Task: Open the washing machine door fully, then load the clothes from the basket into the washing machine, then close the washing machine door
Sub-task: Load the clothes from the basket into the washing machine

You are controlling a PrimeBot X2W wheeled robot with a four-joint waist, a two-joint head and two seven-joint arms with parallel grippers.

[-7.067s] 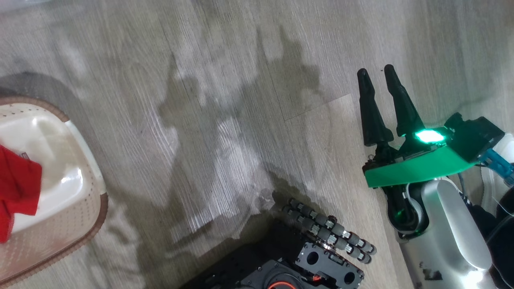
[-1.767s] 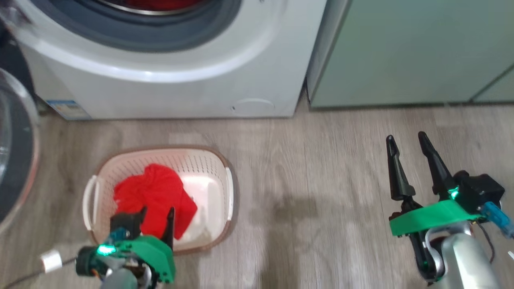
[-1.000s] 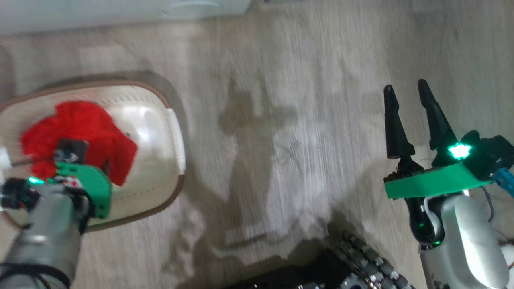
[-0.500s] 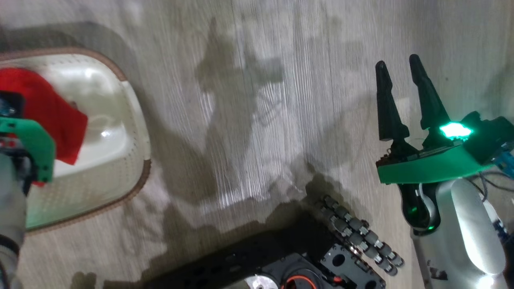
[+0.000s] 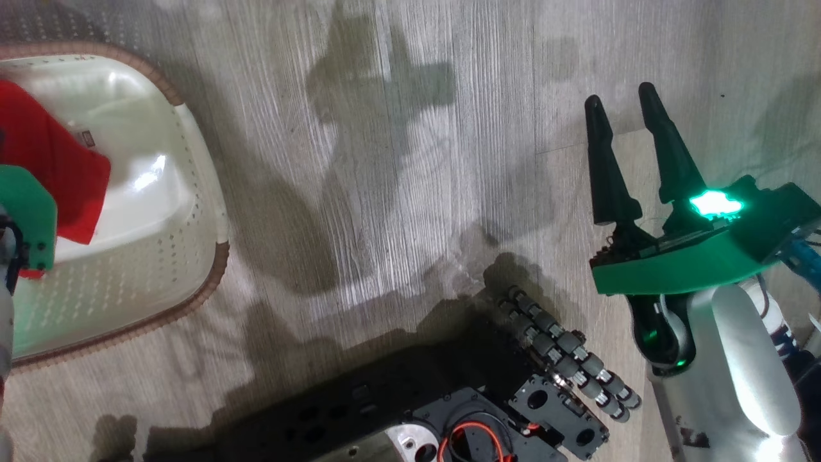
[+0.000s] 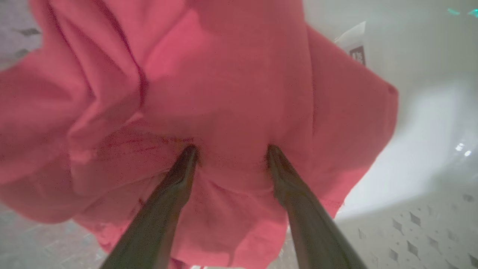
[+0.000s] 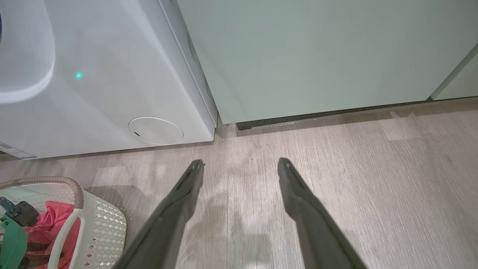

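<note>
Currently left tool (image 6: 229, 151) spread, touching clothes (image 6: 224, 74); right tool (image 7: 241, 166) spread, empty.

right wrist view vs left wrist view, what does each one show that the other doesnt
Right wrist, not left wrist: the washing machine, its small round flap, the green cabinet, bare floor, the open right hand. Left wrist, not right wrist: the paper label. Both: the red clothes in the basket and the left hand at them.
</note>
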